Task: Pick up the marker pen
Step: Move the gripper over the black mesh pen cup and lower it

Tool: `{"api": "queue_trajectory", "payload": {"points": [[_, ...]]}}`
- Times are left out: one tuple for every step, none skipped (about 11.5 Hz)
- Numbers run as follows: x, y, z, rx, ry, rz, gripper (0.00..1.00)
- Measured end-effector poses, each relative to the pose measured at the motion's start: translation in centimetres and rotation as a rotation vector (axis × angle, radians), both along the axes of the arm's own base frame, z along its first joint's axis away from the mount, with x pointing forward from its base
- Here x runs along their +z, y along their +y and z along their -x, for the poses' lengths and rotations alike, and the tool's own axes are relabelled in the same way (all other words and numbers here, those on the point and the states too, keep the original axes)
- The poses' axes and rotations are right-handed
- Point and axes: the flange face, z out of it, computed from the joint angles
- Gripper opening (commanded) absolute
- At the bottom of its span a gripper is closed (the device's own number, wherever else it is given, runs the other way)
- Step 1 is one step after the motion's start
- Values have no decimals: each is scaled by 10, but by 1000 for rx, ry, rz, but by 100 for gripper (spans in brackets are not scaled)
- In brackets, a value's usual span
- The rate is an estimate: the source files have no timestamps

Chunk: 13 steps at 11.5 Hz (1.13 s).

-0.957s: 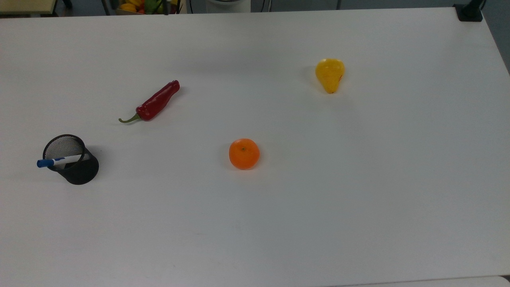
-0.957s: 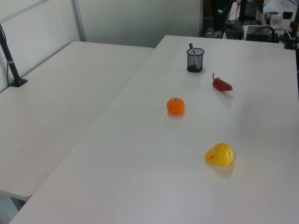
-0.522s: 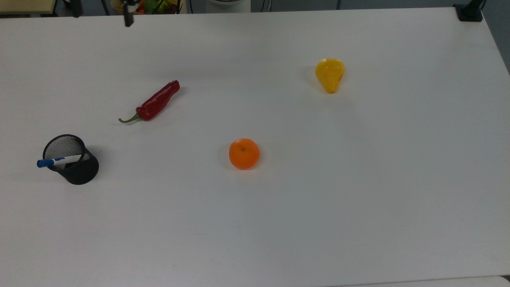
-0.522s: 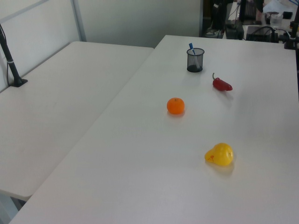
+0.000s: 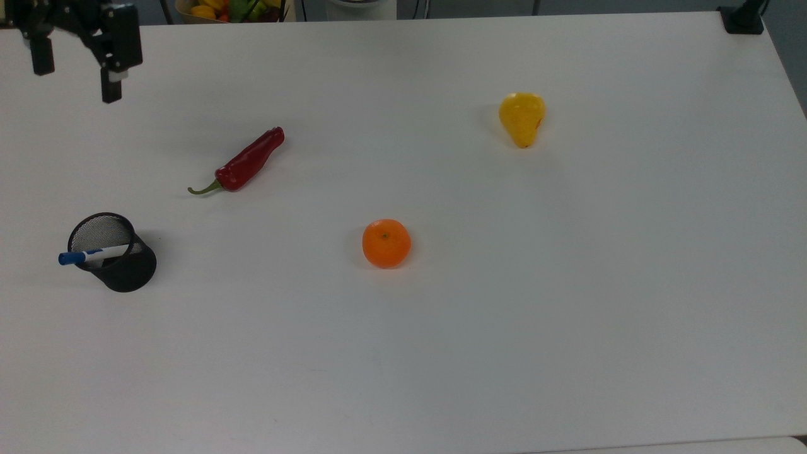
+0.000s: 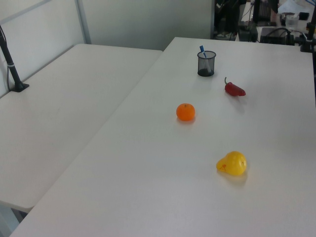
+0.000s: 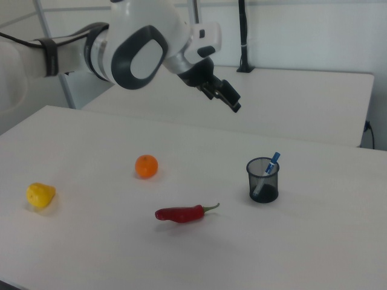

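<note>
The marker pen [image 5: 94,255] has a white barrel and a blue cap. It leans in a black mesh cup [image 5: 126,271] at the top view's left, cap end sticking out over the rim. The pen [image 7: 272,162] and cup [image 7: 263,181] also show in the right view, and again, pen [image 6: 202,50] and cup [image 6: 206,64], in the left view. My gripper [image 5: 75,79] hangs open and empty at the top view's upper left corner, well away from the cup. In the right view the gripper [image 7: 227,99] is above and to the left of the cup.
A red chili [image 5: 243,162] lies between gripper and cup, off to the top view's right. An orange [image 5: 386,243] sits mid-table and a yellow pear [image 5: 522,118] farther right. A second white table [image 6: 59,108] adjoins in the left view.
The gripper has come into the top view from its upper edge, moving left and lower in the picture. Pen, cup and fruit have not moved.
</note>
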Motion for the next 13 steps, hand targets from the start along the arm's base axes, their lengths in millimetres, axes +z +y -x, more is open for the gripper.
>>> {"api": "queue_trajectory", "payload": {"points": [[-8,-7,-4,-20,-14,2,90],[-15,-14,-9,-33,-31,9,84],[-23,-21,-13,-45,-47,16,80],[-28,-24,-15,-50,-57,22,72],[-38,-30,-20,-57,-68,31,71],[-50,-34,-25,-63,-72,37,71],[-59,-38,-28,-69,-71,40,69],[-71,-43,-31,-76,-67,43,69],[-81,-48,-35,-92,-79,44,68],[-86,-50,-38,-106,-103,44,68],[-94,-50,-43,-125,-142,43,68],[-105,-51,-47,-134,-154,42,68],[-113,-52,-50,-136,-154,42,68]]}}
